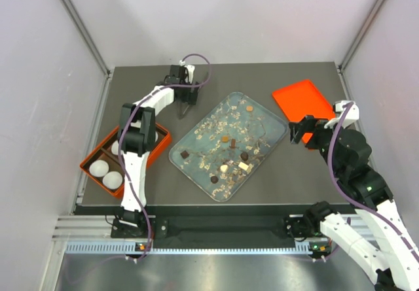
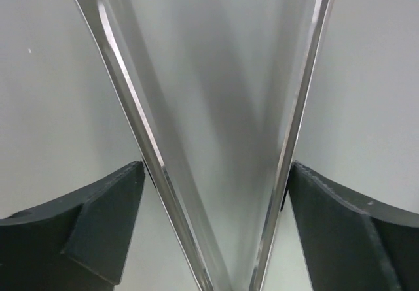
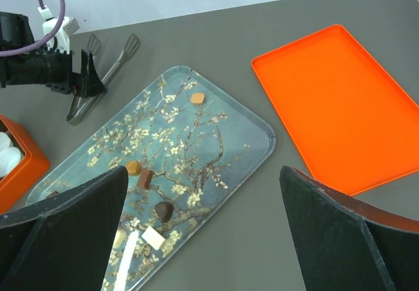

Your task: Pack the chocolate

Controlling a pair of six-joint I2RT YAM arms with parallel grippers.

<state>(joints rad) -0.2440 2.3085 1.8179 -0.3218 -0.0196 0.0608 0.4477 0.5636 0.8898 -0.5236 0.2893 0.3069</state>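
Observation:
Several chocolate pieces lie on the blossom-patterned tray: a caramel square at its far end, a dark round one and a white one nearer. The right wrist view shows the caramel square, a dark piece and a white piece. My left gripper is at the back of the table, open around metal tongs whose arms press both fingers. My right gripper is open and empty above the tray's right edge.
An orange box holding white paper cups stands at the left front. A flat orange lid lies at the back right, and it also shows in the right wrist view. Grey walls enclose the table.

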